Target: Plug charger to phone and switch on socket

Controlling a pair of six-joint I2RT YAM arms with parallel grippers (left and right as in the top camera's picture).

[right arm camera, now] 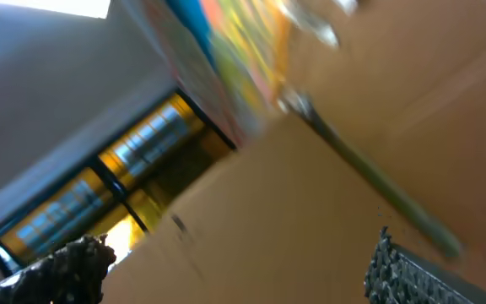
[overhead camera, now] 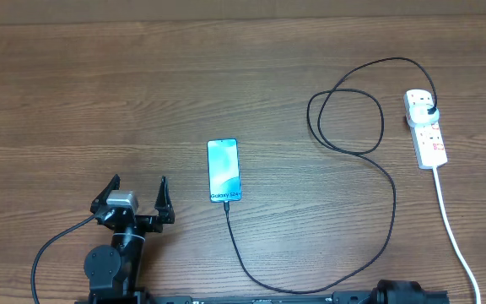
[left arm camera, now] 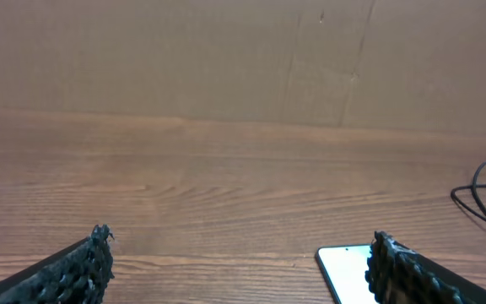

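The phone [overhead camera: 223, 170] lies flat mid-table, teal screen up, "Galaxy" text at its near end. The black charger cable [overhead camera: 376, 160] has its tip in the phone's near end, loops right and up, and its black plug [overhead camera: 429, 112] sits in the white socket strip [overhead camera: 424, 127] at the far right. My left gripper [overhead camera: 138, 192] is open and empty, above the table left of the phone. In the left wrist view its fingers [left arm camera: 239, 262] frame bare wood, with the phone's corner [left arm camera: 344, 270] beside the right finger. My right gripper [right arm camera: 239, 266] is open and empty, pointing up at a cardboard wall.
The socket's thick white cord [overhead camera: 454, 228] runs toward the front right edge. The right arm's base [overhead camera: 407, 294] shows at the bottom edge. A brown cardboard wall [left arm camera: 226, 59] stands behind the table.
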